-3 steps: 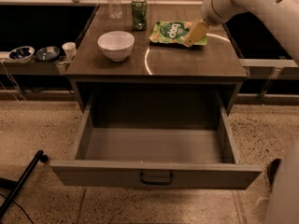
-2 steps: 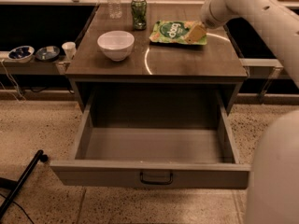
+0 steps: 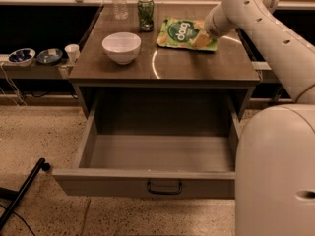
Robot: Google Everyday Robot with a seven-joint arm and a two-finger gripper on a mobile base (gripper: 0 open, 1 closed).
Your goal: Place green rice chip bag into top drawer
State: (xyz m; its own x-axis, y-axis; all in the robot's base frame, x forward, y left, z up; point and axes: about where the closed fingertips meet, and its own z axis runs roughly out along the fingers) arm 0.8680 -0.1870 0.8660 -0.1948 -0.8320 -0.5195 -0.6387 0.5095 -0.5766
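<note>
The green rice chip bag [image 3: 180, 33] lies flat on the table top, toward its back right, with its dark "dang" circle facing up. My gripper [image 3: 201, 38] comes in from the upper right and is down at the bag's right edge, touching or overlapping it. Below the table top, the top drawer [image 3: 147, 182] is pulled fully out toward the camera. Its grey inside holds nothing, and its dark handle [image 3: 164, 187] sits at the centre of the front panel.
A white bowl [image 3: 121, 47] stands at the table's left, with a green can [image 3: 145, 14] and a clear bottle [image 3: 118, 1] behind it. Small bowls [image 3: 22, 56] and a cup [image 3: 72, 52] sit on a low shelf at left. My arm's body [image 3: 275, 171] fills the lower right. A black pole [image 3: 22, 193] lies on the floor.
My arm's large pale segment has swung further into the lower right foreground. The gripper stays at the bag's right edge, and the bag has turned slightly.
</note>
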